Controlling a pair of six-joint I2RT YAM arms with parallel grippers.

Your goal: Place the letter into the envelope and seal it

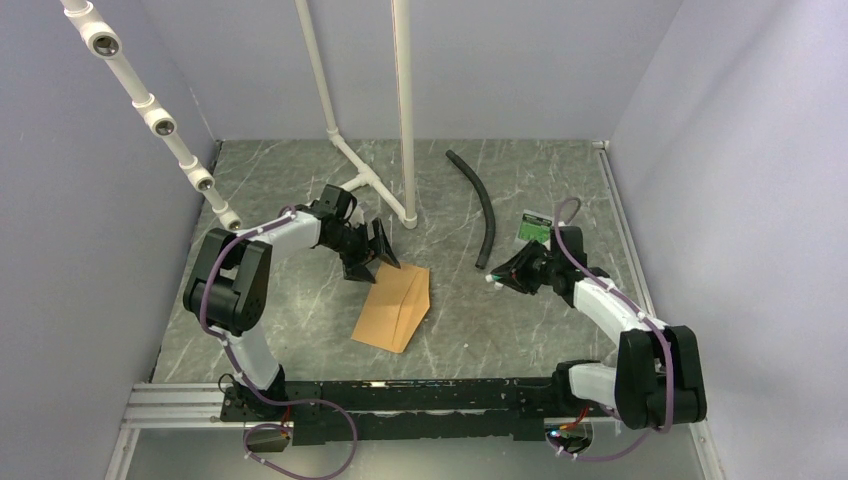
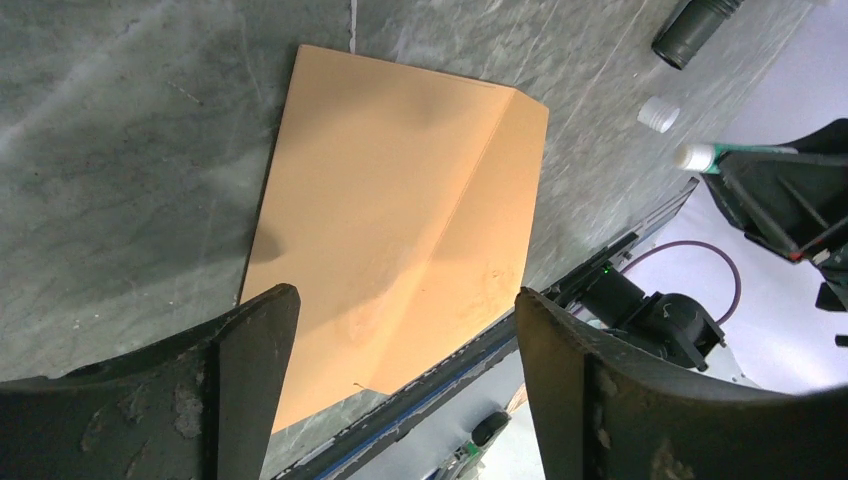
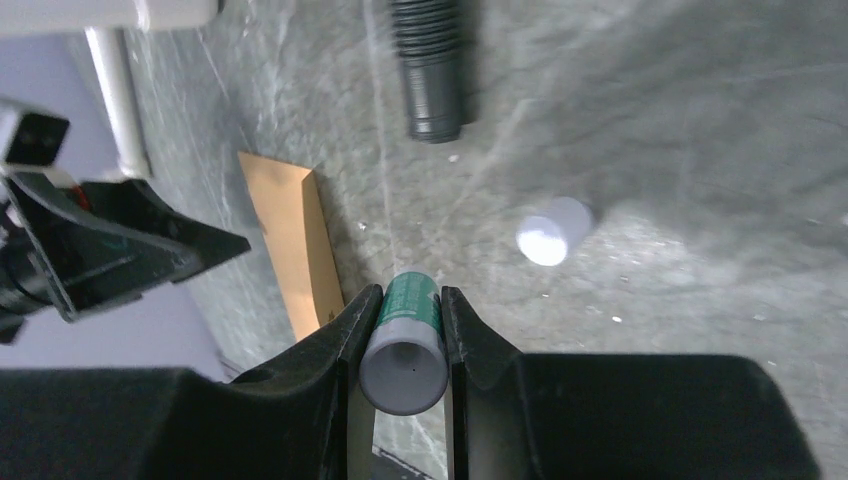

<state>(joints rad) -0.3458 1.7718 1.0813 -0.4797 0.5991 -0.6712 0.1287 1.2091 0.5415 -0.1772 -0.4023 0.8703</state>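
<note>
The orange-brown kraft paper envelope (image 1: pixel 393 308) lies flat on the grey marbled table (image 1: pixel 520 330) between the two arms, with a diagonal fold line across its face. The left gripper (image 2: pixel 405 310) hangs at its far edge, jaws spread wide and empty. Well apart to the right, the right gripper (image 3: pixel 410 300) is clamped on a green-labelled glue stick (image 3: pixel 405 350); a small white cap (image 3: pixel 553 232) lies on the table near a black ribbed hose (image 3: pixel 432 70).

Open bench (image 1: pixel 480 330) left, right and near side of the envelope (image 1: pixel 393 308). Beyond it, blocked by white pipes (image 1: pixel 405 120); farther right, by a black hose (image 1: pixel 484 205) and small white cap (image 3: pixel 553 231).
</note>
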